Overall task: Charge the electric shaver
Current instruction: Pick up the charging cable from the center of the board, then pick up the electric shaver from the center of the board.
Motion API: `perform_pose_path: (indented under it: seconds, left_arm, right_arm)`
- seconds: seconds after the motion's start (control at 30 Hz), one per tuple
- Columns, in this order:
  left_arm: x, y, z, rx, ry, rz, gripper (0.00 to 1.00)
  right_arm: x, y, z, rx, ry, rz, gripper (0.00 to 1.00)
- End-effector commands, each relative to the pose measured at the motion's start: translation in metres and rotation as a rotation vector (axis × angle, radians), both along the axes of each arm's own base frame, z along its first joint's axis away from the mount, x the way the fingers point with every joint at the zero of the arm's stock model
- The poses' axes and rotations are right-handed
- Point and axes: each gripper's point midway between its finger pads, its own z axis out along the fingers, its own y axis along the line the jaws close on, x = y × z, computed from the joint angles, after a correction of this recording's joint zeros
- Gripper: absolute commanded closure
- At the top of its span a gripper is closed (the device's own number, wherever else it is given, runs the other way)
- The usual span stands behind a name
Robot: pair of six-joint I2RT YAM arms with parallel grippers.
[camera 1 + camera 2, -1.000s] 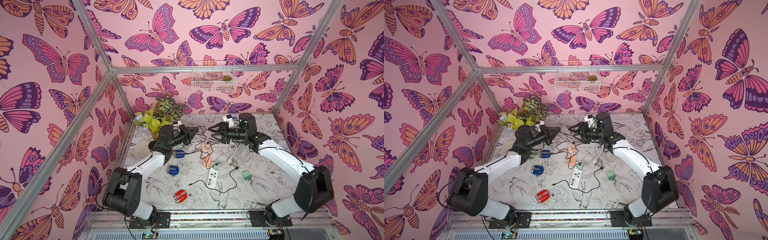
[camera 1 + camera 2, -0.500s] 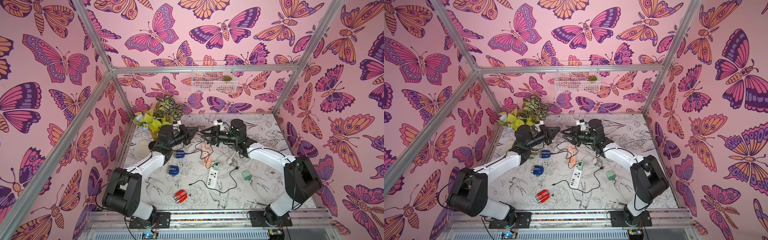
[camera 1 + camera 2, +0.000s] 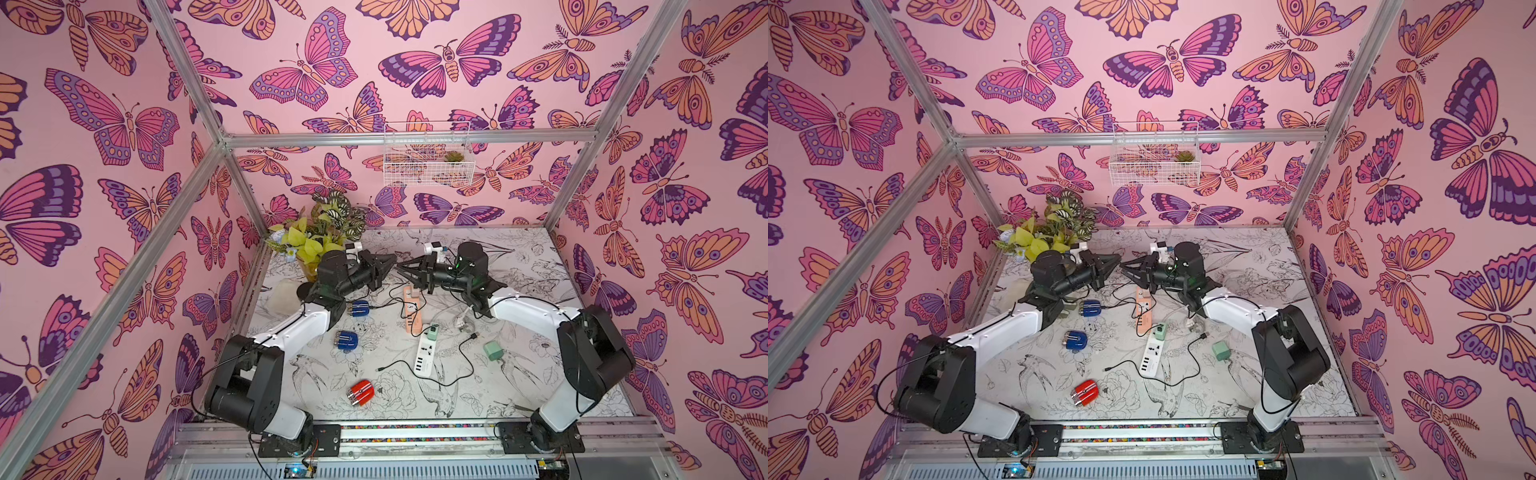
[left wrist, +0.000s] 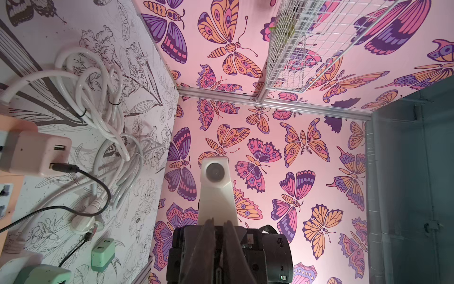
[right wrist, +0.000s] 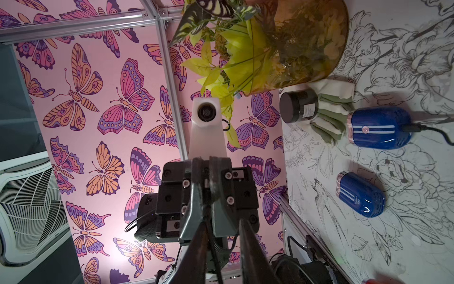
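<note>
Three shavers lie on the desk (image 3: pixel 519 386). A blue shaver (image 3: pixel 358 308) sits left of centre in both top views, with a black cable (image 5: pixel 417 127) plugged into its end and leading toward the peach power strip (image 3: pixel 412 309). Just below it lies a second blue shaver (image 3: pixel 346 340), and a red shaver (image 3: pixel 360 392) lies lower still. Above them the left claw (image 3: pixel 390 259) is clenched on something thin. It faces the right claw (image 3: pixel 402 267), whose jaws stand slightly parted and empty.
</note>
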Motion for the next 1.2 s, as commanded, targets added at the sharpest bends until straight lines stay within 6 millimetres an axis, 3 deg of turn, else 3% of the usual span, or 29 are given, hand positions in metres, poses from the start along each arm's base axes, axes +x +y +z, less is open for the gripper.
perform_pose_path:
  seconds: [0.0,0.37,0.47,0.67,1.0,1.17]
  left_arm:
    - [-0.002,-0.003,-0.003,0.003,-0.008,-0.006,1.00]
    - [-0.007,-0.004,-0.009,0.011,0.005,-0.001,1.00]
    - [-0.007,-0.003,-0.009,0.013,0.007,0.000,1.00]
    - [-0.006,-0.006,-0.009,0.013,0.008,-0.002,1.00]
    - [-0.010,-0.011,-0.009,0.014,0.009,-0.011,1.00]
    - [-0.015,-0.010,-0.009,0.023,0.019,-0.011,1.00]
  right_arm:
    - [0.005,0.008,0.013,0.027,-0.026,-0.002,0.77]
    - [0.010,0.008,0.019,0.042,-0.033,-0.017,0.80]
    - [0.007,0.007,0.020,0.026,-0.037,-0.016,0.76]
    - [0.010,0.008,0.012,0.021,-0.021,-0.018,0.86]
    - [0.012,0.009,0.000,-0.017,0.002,-0.022,0.86]
    - [0.013,0.010,0.000,-0.046,-0.013,-0.015,1.00]
